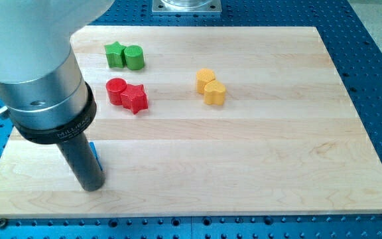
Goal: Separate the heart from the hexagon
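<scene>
- Down at the view's bottom left, my tip [93,187] rests on the wooden board [257,166], well apart from the yellow pair.
- We have no fingers to report: the arm ends in a plain dark rod, so nothing is apart, together or clamped.
- Just beside the rod, on its right side in the view, we see a sliver of a blue block [95,153]; most of it is hidden behind the rod, shape cannot be told, and we cannot tell if it touches the rod.
- Counts: we count seven blocks showing, two yellow, two red, two green, one blue.
- Red pair, above and to the right of the tip: a red cylinder [116,90] touching a red star [135,98], star on the view's right.
- Green pair, near the view's top: a green star [115,55] touching a green cylinder [134,58].
- Task things: the yellow hexagon [205,79] and the yellow heart [215,93] sit right of centre in the upper half of the board, touching, heart lower and slightly to the view's right.
- Look: both are the same orange-yellow, short and flat-topped; the heart's lobes and notch show on its top face.
- Around the board we see a blue perforated table [377,79].
</scene>
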